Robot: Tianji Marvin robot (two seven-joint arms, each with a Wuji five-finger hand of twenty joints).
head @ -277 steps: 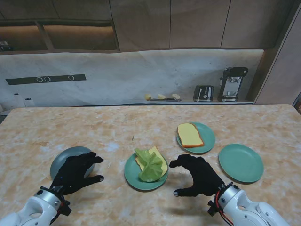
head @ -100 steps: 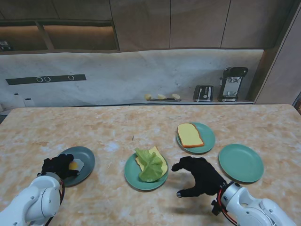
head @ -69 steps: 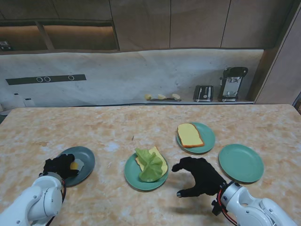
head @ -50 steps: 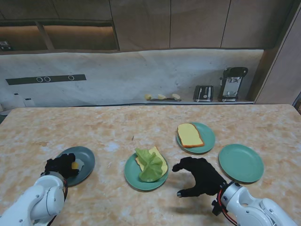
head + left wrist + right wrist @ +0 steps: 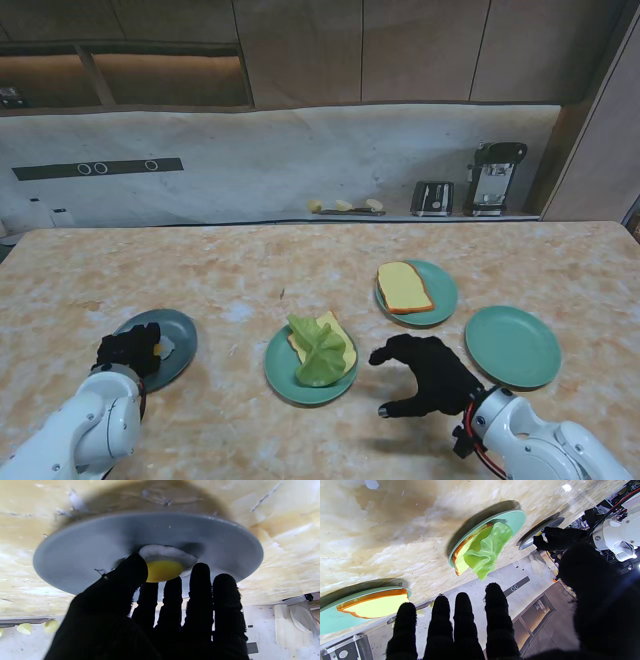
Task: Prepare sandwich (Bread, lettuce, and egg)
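Marbled beige table (image 5: 300, 260) fronts a white backsplash (image 5: 280, 160). Left of the lettuce plate (image 5: 283, 378), the left hand (image 5: 127, 352) pinches the egg (image 5: 163, 566) on a grey plate (image 5: 180, 335). Right hand (image 5: 428, 375) hovers, fingers spread, empty.

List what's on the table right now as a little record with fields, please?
egg: on grey plate, far left
left hand: fingertips at the egg, grasp not certain
middle plate: bread with lettuce on top
second bread slice: on its own green plate, farther from me
empty green plate: far right
right hand: open, holding nothing, beside the middle plate
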